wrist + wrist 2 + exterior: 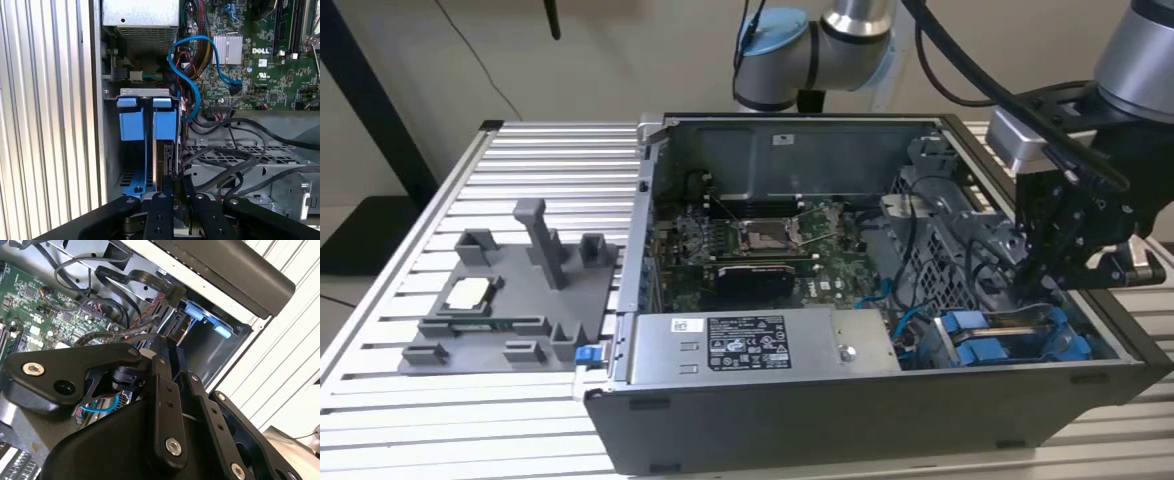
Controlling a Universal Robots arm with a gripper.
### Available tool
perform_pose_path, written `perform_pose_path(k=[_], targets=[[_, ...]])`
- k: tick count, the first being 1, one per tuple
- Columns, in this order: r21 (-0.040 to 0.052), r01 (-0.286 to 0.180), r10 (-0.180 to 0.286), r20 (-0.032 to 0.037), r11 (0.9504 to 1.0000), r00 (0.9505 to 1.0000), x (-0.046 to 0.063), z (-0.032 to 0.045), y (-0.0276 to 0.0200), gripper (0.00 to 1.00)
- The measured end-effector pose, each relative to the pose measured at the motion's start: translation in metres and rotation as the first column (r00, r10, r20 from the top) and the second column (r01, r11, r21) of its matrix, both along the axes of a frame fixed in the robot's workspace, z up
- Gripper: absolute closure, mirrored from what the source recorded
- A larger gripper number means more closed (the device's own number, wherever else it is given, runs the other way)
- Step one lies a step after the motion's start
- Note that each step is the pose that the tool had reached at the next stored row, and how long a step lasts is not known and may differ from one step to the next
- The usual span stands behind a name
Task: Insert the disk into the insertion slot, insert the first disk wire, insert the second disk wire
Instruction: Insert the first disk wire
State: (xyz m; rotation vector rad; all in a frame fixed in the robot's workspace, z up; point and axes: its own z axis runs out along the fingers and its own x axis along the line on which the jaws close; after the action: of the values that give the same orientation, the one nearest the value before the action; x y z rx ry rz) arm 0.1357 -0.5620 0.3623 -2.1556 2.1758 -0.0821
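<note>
The disk [161, 161] stands edge-on in the insertion slot [111, 150], its blue carrier tab [165, 122] next to a second blue tab [127, 120]. In the exterior view the slot with its blue fittings [1007, 338] sits in the case's near corner on the exterior view's right. My gripper [1037, 278] reaches down into the case just above that bay. Its black fingers [159, 212] come together at the disk's end, and the gripper [175, 176] is shut on a small black plug of a disk wire [210, 160]. The second wrist view has the fingertips [162, 346] closed among black cables.
A blue cable [196, 75] loops over the bay's end beside the green motherboard [270, 50]. The grey labelled power-supply box [761, 340] lies along the case front. A grey parts tray [507, 300] rests on the slatted table at the exterior view's left. Case walls [1121, 350] close in.
</note>
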Motion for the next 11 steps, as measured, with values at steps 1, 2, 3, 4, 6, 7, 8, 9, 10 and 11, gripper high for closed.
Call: perform_pose_path(k=[1, 2, 3, 4, 6, 7, 8, 9, 10, 11], targets=[[0.0, 0.0, 0.0, 0.0, 1.0, 1.0, 0.0001, -0.0002, -0.0003, 0.81], [0.0, 0.0, 0.0, 0.0, 1.0, 1.0, 0.0001, -0.0004, -0.0006, 0.81], [0.0, 0.0, 0.0, 0.0, 1.0, 1.0, 0.0001, -0.0005, -0.001, 0.81], [0.0002, 0.0, 0.0, 0.0, 1.0, 1.0, 0.0002, -0.0008, -0.0014, 0.81], [0.0004, 0.0, 0.0, 0.0, 1.0, 1.0, 0.0003, -0.0012, -0.0022, 0.81], [0.0005, 0.0, 0.0, 0.0, 1.0, 1.0, 0.0003, -0.0014, -0.0026, 0.81], [0.0007, 0.0, 0.0, 0.0, 1.0, 1.0, 0.0004, -0.0016, -0.0031, 0.81], [0.0011, 0.0, 0.0, 0.0, 1.0, 1.0, 0.0005, -0.0019, -0.0037, 0.81], [0.0014, 0.0, 0.0, 0.0, 1.0, 1.0, 0.0006, -0.0023, -0.0043, 0.81], [0.0017, 0.0, 0.0, 0.0, 1.0, 1.0, 0.0007, -0.0028, -0.0049, 0.81]])
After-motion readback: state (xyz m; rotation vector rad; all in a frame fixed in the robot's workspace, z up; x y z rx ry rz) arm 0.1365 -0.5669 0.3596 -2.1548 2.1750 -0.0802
